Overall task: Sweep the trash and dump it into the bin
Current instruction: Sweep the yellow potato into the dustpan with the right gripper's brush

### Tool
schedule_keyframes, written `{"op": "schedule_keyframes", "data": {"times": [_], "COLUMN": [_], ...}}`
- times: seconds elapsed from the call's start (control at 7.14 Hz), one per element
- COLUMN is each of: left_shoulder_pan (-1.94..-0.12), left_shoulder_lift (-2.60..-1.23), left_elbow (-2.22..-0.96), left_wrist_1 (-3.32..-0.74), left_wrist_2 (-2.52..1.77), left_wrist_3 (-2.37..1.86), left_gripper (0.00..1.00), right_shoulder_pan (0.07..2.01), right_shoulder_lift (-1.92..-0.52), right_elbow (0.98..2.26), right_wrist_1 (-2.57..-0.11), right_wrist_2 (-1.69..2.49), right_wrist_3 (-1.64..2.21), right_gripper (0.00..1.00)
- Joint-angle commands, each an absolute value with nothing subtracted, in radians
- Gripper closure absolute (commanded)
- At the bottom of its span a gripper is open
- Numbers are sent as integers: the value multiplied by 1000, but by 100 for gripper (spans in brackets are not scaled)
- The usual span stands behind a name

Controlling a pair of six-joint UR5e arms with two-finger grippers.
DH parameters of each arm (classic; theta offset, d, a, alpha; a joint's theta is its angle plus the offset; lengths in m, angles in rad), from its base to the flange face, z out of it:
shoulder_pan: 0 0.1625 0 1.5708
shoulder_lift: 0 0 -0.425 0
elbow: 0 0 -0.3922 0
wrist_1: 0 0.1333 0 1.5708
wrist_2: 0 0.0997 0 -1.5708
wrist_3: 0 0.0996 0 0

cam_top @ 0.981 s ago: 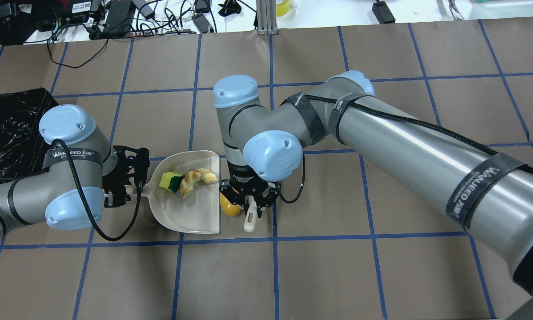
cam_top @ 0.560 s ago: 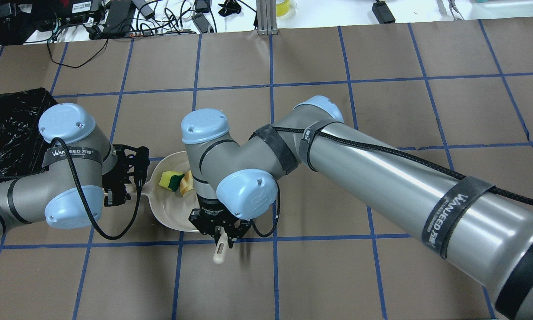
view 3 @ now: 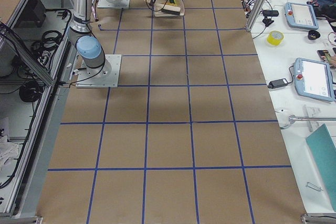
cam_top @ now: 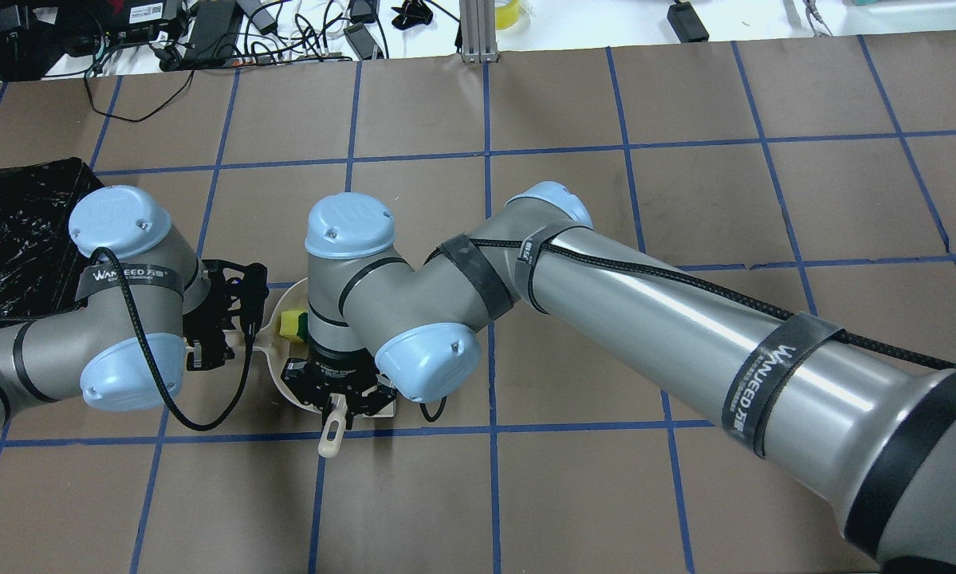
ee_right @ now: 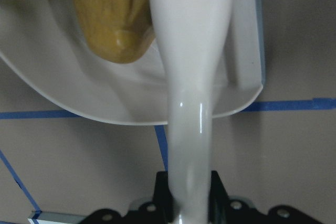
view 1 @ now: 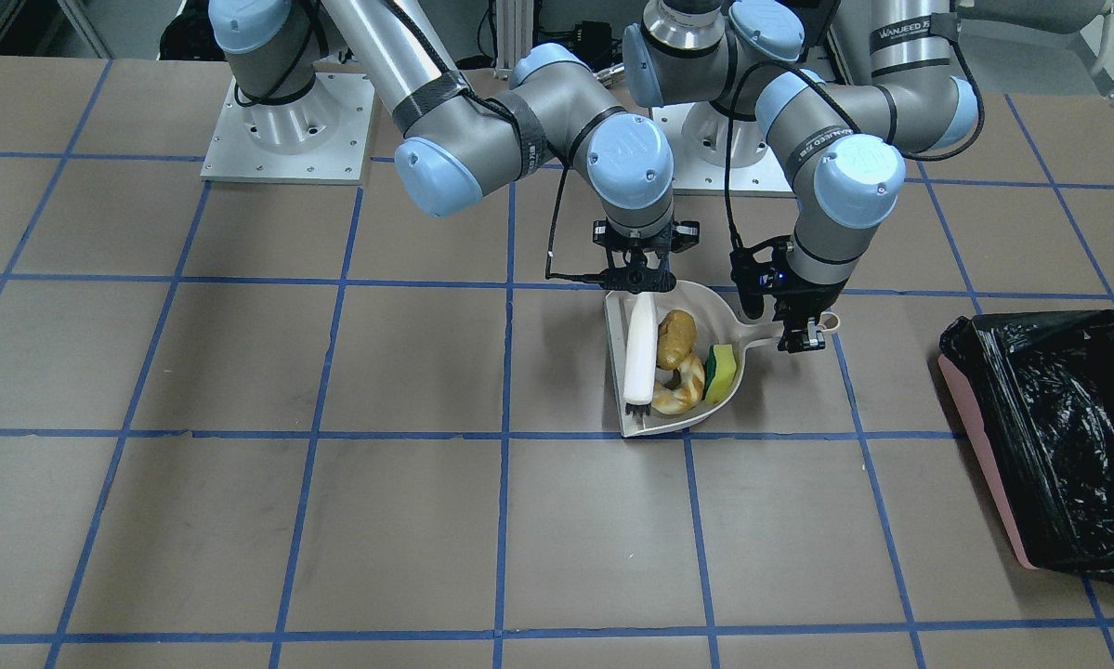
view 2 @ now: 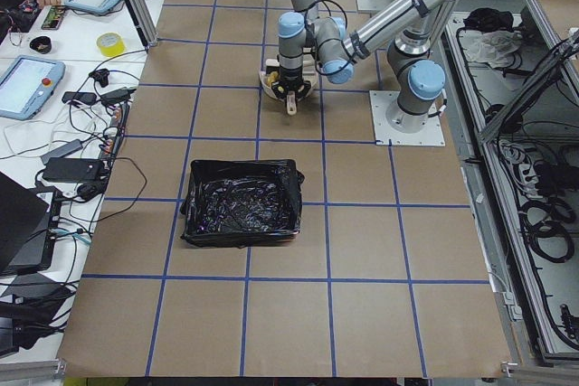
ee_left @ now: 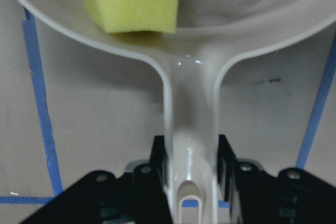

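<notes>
**Loaded dustpan, dump pending**

- Contents: potato-like lump point(view 1: 675, 336), croissant piece point(view 1: 682, 390) and sponge point(view 1: 722, 372), all inside the off-white dustpan point(view 1: 710, 309).
- Brush point(view 1: 640, 348): lies across the pan's open mouth, beside the lump.
- Left gripper point(view 1: 803, 330): jaws clamped on the pan handle.
- Right gripper point(view 1: 638, 274): jaws clamped on the brush handle.
- Bin point(view 1: 1058, 427): well apart, on the robot's left.
- Hazards: the rounded lump would probably roll out if the brush leaves before the mouth tips up. Lifting with the brush inside risks knocking the pan.
</notes>
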State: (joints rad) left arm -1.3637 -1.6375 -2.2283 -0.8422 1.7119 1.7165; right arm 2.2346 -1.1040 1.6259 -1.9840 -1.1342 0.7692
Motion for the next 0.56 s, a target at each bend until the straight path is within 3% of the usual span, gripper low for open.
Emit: {"op": "schedule_keyframes", "data": {"times": [0.0, 0.42], "left_shoulder_pan": [-1364, -1364], "left_shoulder_lift": [-1637, -1640], "left_elbow": [-2227, -2229], "left_wrist_1": [-842, -842], "left_wrist_2": [1712, 1712], "left_wrist_3": [1717, 1717], "left_gripper": [100, 100], "right_shoulder_pan": [2208, 2128], "right_shoulder_lift": [-1109, -1187], "right_elbow": [1600, 1574], "right_wrist_1": [-1974, -1749], "right_wrist_2": [-1170, -1359], "right_wrist_3": [735, 593], "right_gripper": [100, 100]}}
